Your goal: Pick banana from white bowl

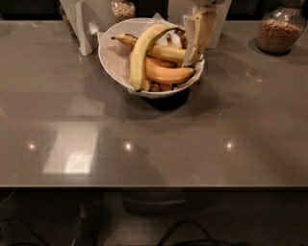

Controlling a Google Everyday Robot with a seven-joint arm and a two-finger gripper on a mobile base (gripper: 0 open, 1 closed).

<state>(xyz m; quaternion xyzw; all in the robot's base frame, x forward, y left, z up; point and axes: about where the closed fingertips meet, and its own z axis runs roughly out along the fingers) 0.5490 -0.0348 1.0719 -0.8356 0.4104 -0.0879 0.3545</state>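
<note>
The white bowl stands at the back middle of the grey table and holds several bananas. The banana, long, pale yellow-green and strongly curved, lies on top of the pile from the bowl's front left up to its dark stem end at the back right. Shorter orange-yellow bananas lie under it. My gripper comes down from the top of the camera view over the bowl's right side. It is close beside the banana's stem end and above the shorter bananas.
A glass jar of grains stands at the back right. A white holder and another jar stand at the back left. A white box is behind the gripper. The table's front edge runs across the lower view.
</note>
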